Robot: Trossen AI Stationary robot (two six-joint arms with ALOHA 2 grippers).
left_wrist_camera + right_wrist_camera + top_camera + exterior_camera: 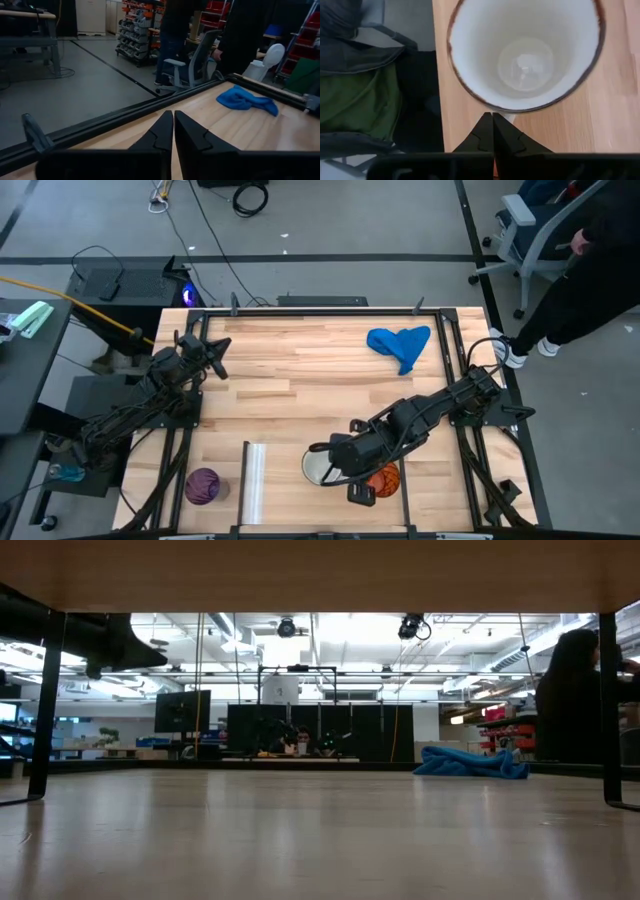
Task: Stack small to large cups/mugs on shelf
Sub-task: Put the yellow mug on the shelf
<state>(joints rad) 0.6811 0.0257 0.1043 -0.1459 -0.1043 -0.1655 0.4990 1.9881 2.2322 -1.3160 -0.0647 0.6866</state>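
The white mug stands upright on the wooden shelf near the table's front edge. In the right wrist view I look down into its open mouth. My right gripper is shut, its tips just outside the mug's dark rim, beside a small white piece. The orange patterned cup stands under my right arm. The purple patterned cup stands at the front left, left of a pale upright strip. My left gripper is shut and empty at the far left. My right gripper points down with its shut fingertips at the outer side of the white mug's rim. I cannot tell whether they touch the rim or the white piece beside them. The mug stands upright on the shelf.
A blue cloth lies at the far right of the table; it also shows in the low view. Black frame rails run along the table's edges. A person and an office chair are beyond the far right corner.
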